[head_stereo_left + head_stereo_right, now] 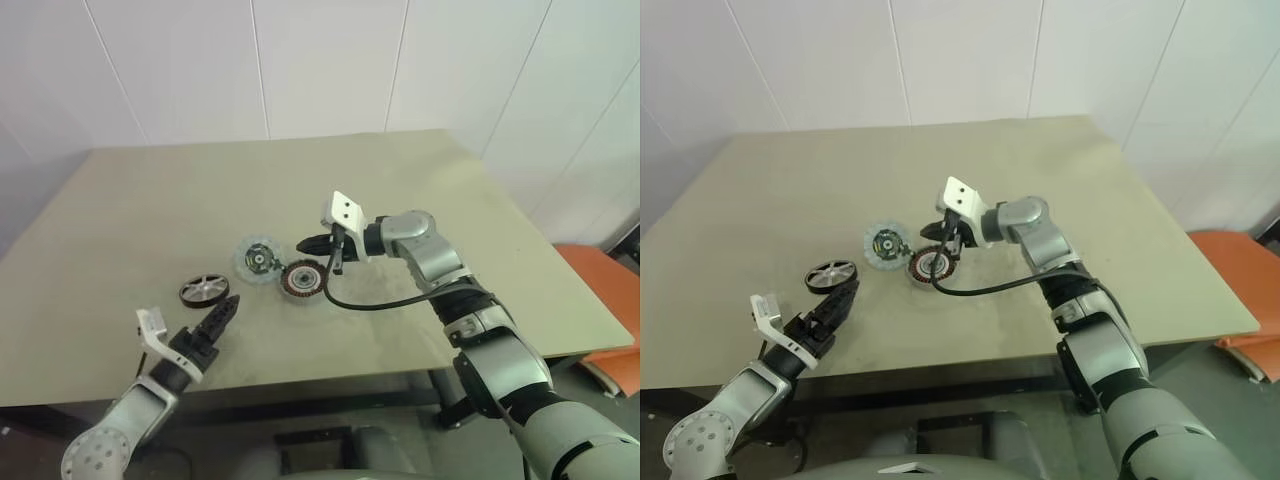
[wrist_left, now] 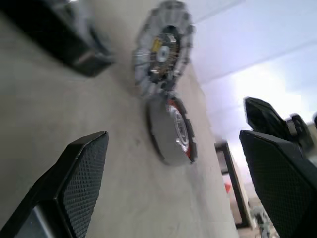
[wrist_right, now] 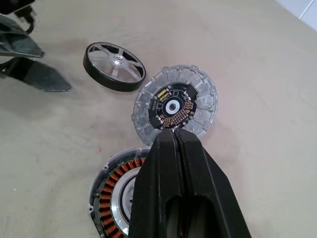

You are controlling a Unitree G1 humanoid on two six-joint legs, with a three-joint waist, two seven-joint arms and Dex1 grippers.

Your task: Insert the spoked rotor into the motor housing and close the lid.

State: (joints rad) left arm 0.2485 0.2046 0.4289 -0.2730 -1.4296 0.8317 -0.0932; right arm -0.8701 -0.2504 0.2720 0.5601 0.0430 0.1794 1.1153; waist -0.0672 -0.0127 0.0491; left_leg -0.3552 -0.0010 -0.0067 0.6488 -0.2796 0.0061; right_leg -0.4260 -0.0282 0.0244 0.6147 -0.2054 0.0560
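The right gripper [image 3: 174, 144], jaws together, hides part of the copper-wound stator [image 3: 111, 196]; the left gripper [image 1: 215, 322], jaws apart, hovers at the beige counter's [image 1: 150, 200] near edge.

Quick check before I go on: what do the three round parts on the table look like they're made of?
Spoked ring: black rim, likely rubber or painted, around bright metal spokes with a satin sheen. Clear disc: seemingly plastic, see-through with ribs, holding a dark circuit board. Wound part: reddish copper-looking coils in a grey metal case.
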